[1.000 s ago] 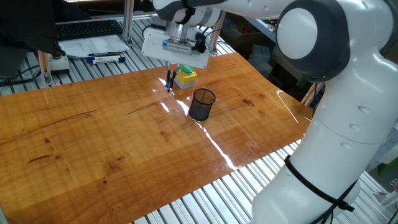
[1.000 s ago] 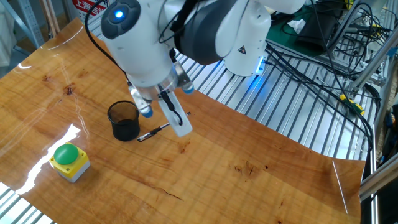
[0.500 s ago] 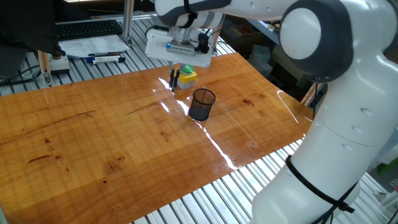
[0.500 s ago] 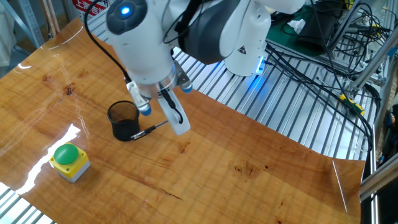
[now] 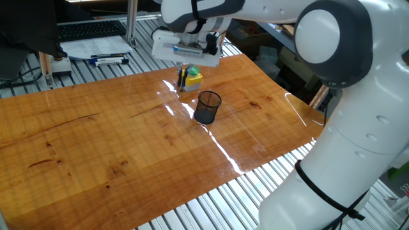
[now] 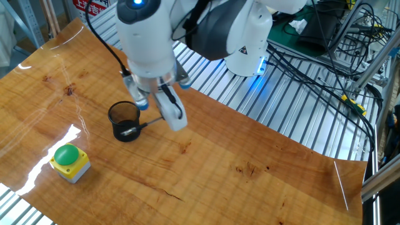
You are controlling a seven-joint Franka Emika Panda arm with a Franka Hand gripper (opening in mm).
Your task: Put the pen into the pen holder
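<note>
- Dark pen (image 6: 139,127) is pinched by the gripper (image 5: 181,75) fingers, held off the table.
- Pen is tilted; its low end is seen in front of the pen holder (image 5: 207,107) in the other fixed view.
- Holder stands upright on the wood table (image 5: 96,140), near a yellow box w/ green button (image 6: 69,162).

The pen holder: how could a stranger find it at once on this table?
Look at the wooden table, near its far side under the tool. The pen holder is a small black wire-mesh cup, see-through and round, unlike the yellow box with its green button.
</note>
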